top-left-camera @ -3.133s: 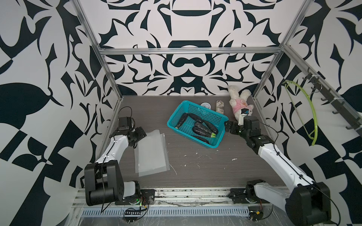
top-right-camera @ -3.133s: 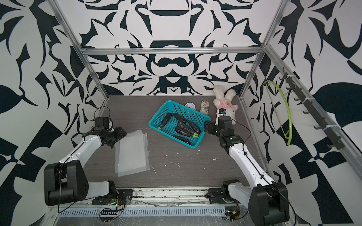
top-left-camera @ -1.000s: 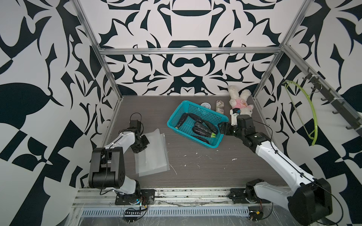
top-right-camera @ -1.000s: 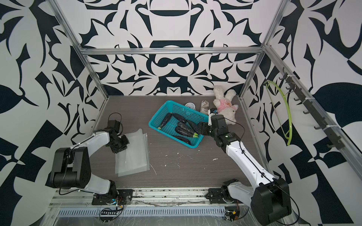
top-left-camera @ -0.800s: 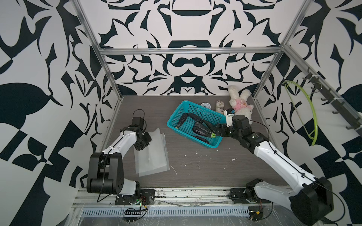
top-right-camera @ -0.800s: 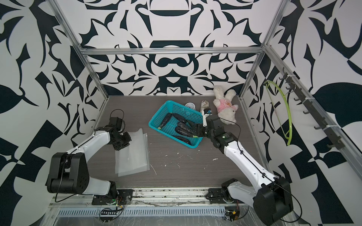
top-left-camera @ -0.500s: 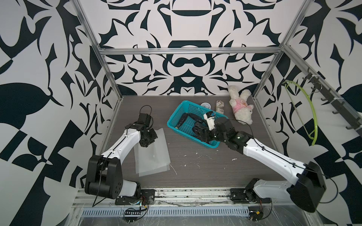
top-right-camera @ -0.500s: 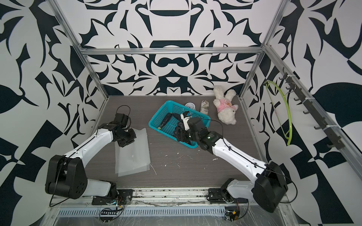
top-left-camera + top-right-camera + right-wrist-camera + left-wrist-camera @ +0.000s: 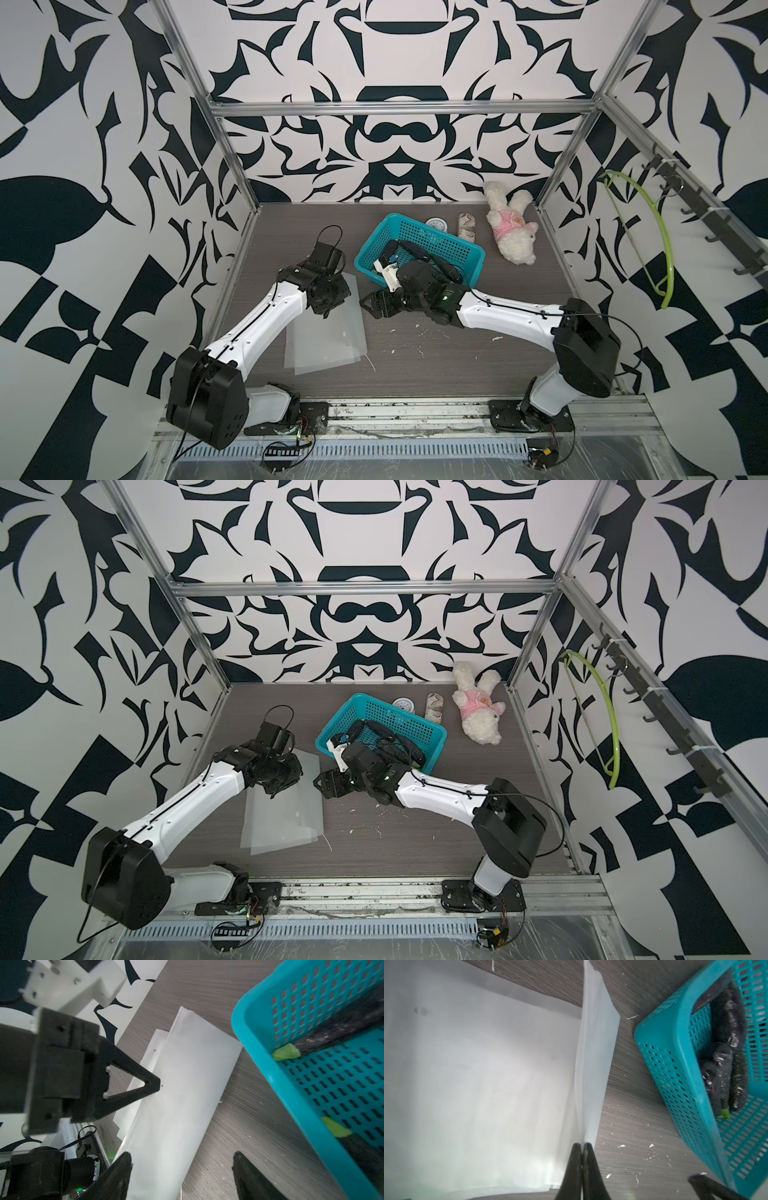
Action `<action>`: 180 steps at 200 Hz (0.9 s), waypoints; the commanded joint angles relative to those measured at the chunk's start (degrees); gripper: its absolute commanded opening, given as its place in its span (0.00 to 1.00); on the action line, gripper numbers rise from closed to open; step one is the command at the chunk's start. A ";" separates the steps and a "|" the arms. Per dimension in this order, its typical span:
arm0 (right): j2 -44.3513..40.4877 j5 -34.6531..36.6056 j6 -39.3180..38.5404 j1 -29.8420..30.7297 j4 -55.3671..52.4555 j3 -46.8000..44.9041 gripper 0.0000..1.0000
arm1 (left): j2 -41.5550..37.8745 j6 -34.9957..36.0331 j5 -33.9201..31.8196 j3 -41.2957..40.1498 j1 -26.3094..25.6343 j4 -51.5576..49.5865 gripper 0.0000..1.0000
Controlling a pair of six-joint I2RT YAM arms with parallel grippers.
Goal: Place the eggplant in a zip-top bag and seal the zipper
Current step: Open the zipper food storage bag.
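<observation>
Left wrist view: left gripper (image 9: pixel 582 1146) has its jaws pressed together on the raised edge of a translucent white zip-top plastic bag (image 9: pixel 488 1074). The rest of the bag lies on other such bags, just left of the teal perforated plastic basket (image 9: pixel 670 1059). Right gripper (image 9: pixel 181 1157) has its jaws spread wide and empty, over the dark wood-grain table (image 9: pixel 239 1126) between bag and basket's near-left corner. Dark purple elongated eggplants (image 9: pixel 726 1022) lie inside the basket, untouched.
</observation>
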 commanded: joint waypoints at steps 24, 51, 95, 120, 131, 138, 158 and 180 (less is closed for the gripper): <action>2.44 -5.07 5.94 0.80 10.68 1.95 0.77 | -3.80 -4.68 0.35 -1.29 -1.98 1.63 0.00; 3.98 -5.65 6.60 1.22 10.78 3.22 0.76 | -3.30 -4.97 -1.07 -0.73 -3.35 1.68 0.00; 6.36 -6.26 7.09 1.94 9.41 4.62 0.63 | -2.13 -5.32 -1.54 -0.46 -4.07 2.42 0.00; 7.21 -7.21 7.57 2.05 9.25 4.89 0.56 | -1.54 -5.21 -1.75 -0.19 -4.14 2.37 0.00; 7.24 -7.10 7.58 2.12 9.24 4.74 0.55 | -1.43 -5.23 -1.77 -0.15 -4.18 2.34 0.00; 7.15 -6.98 7.56 2.12 9.01 4.61 0.53 | -1.39 -5.17 -1.71 -0.02 -4.17 2.36 0.00; 6.89 -6.84 7.32 2.14 8.71 4.39 0.46 | -1.34 -5.33 -1.96 -0.04 -4.19 2.33 0.00; 7.13 -7.75 7.73 2.19 8.72 4.33 0.39 | -1.01 -5.47 -1.89 0.02 -4.17 2.44 0.00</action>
